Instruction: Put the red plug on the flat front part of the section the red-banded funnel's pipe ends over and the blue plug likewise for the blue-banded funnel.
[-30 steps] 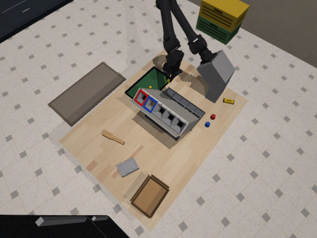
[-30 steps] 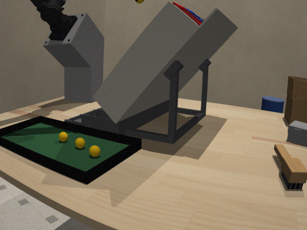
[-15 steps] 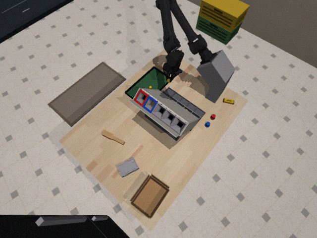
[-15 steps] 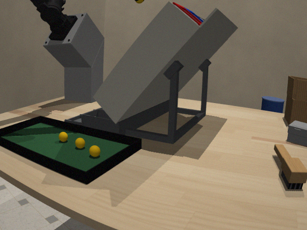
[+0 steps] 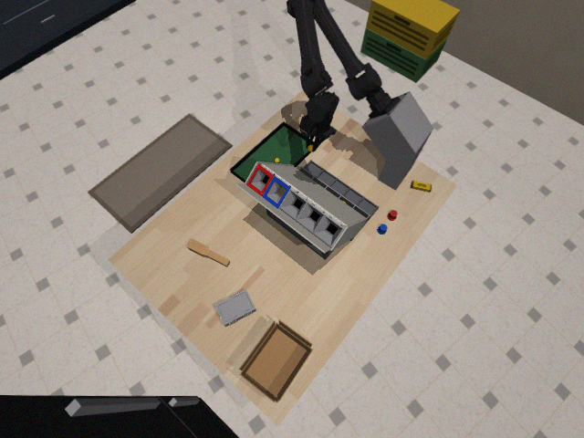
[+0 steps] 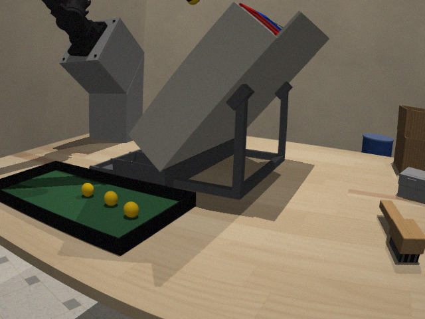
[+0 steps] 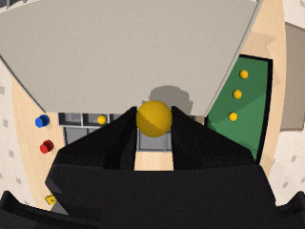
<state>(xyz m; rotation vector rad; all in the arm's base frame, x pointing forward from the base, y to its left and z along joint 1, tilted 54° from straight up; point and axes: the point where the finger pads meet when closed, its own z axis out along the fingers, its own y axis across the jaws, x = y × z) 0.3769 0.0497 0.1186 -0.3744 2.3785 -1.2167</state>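
Note:
My gripper (image 7: 153,114) is shut on a yellow marble (image 7: 153,118) and holds it high above the back edge of the grey sloped cover (image 5: 311,195). The marble also shows in the top view (image 5: 309,147) and at the top edge of the exterior view (image 6: 192,1). The red-banded funnel (image 5: 259,180) and the blue-banded funnel (image 5: 276,192) sit at the left end of the funnel row. The green marble tray (image 6: 89,203) holds three yellow marbles. One marble (image 7: 101,119) lies in a section of the grey divided bin (image 5: 337,186). The red plug (image 5: 391,214) and the blue plug (image 5: 381,229) stand on the table right of the bin.
The arm's grey base block (image 5: 398,137) stands behind the bin. A small yellow object (image 5: 421,185), a wooden brush (image 5: 208,252), a grey box (image 5: 234,307) and an open cardboard box (image 5: 276,359) lie on the wooden top. A brown mat (image 5: 159,168) lies on the floor to the left.

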